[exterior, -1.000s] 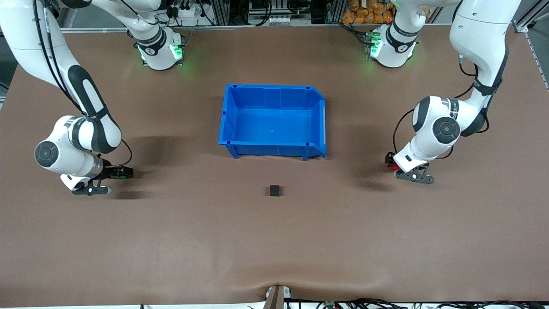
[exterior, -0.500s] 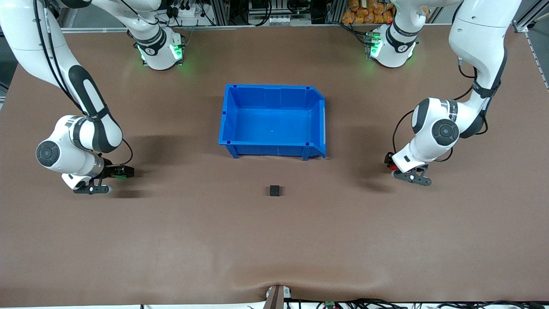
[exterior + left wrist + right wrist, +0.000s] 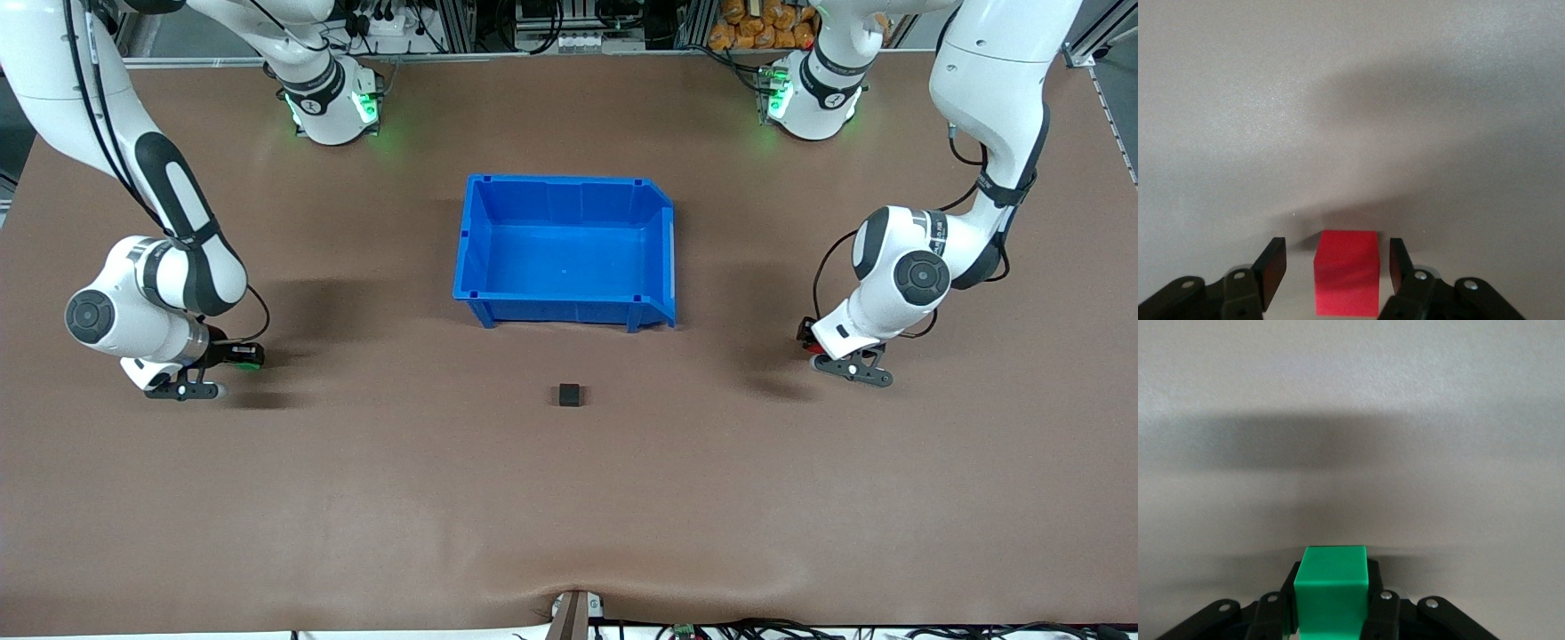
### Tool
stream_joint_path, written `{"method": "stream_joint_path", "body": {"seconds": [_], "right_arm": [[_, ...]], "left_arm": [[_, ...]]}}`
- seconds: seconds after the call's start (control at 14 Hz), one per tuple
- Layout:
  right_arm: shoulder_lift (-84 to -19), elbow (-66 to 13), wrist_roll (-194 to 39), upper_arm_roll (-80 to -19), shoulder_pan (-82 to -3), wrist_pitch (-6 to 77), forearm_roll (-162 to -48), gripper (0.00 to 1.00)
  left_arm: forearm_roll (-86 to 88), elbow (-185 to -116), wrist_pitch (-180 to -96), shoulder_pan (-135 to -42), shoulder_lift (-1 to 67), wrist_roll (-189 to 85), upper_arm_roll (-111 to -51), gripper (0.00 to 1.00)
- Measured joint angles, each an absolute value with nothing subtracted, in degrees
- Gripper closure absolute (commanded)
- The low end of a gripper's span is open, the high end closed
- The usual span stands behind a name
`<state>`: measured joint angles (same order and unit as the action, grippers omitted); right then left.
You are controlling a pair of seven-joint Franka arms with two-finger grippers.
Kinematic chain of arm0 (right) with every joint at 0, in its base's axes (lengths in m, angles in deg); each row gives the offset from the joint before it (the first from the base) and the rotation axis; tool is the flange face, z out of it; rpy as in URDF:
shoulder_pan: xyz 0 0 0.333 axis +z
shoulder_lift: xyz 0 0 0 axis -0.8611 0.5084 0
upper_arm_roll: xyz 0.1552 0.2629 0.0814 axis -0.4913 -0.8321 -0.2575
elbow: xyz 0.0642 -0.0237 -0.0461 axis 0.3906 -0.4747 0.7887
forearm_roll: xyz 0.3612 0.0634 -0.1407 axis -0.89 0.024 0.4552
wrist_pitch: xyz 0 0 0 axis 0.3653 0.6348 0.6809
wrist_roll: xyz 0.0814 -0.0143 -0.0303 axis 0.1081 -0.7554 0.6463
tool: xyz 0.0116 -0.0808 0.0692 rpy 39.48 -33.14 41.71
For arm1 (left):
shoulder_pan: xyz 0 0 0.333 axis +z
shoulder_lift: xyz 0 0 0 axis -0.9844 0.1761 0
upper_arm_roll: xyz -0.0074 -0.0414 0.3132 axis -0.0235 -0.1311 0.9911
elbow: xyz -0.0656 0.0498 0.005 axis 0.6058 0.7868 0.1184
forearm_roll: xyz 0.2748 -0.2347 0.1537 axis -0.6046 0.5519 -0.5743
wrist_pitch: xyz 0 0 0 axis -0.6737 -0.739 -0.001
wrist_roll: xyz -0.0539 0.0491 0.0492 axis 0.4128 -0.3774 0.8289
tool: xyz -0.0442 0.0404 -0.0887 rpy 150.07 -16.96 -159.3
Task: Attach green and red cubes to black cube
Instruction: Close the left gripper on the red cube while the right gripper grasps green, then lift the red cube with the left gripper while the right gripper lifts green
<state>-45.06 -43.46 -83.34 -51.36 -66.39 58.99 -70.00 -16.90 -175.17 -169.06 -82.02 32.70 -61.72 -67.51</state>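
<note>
Black cube (image 3: 570, 395) lies nearer the camera than bin (image 3: 566, 250) (apart).

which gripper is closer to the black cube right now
Left, slightly. The left gripper, around the red cube, and right gripper, shut on the green cube, flank the black cube.

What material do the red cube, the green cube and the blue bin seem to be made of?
Red cube: probably foam or matte plastic; flat colour, no shine, sharp edges.
Green cube: the same look, even and dull.
Blue bin: likely moulded hard plastic; smooth walls with a slight sheen and moulded ribs.
</note>
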Motion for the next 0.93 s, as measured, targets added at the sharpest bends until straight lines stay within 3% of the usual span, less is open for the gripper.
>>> {"method": "stream_joint_path", "body": {"seconds": [0.36, 0.93], "right_arm": [[-46.57, -43.46, -83.36, -51.38, -66.80, 56.26, -70.00, 1.00], [-46.75, -43.40, -91.37, -51.65, -66.84, 56.41, -69.96, 1.00]], "left_arm": [[-16.88, -174.58, -169.08, -81.92, 33.56, -61.57, -67.50, 0.32], [-16.85, -174.54, -169.08, -81.85, 33.65, -61.27, -67.50, 0.43]]}}
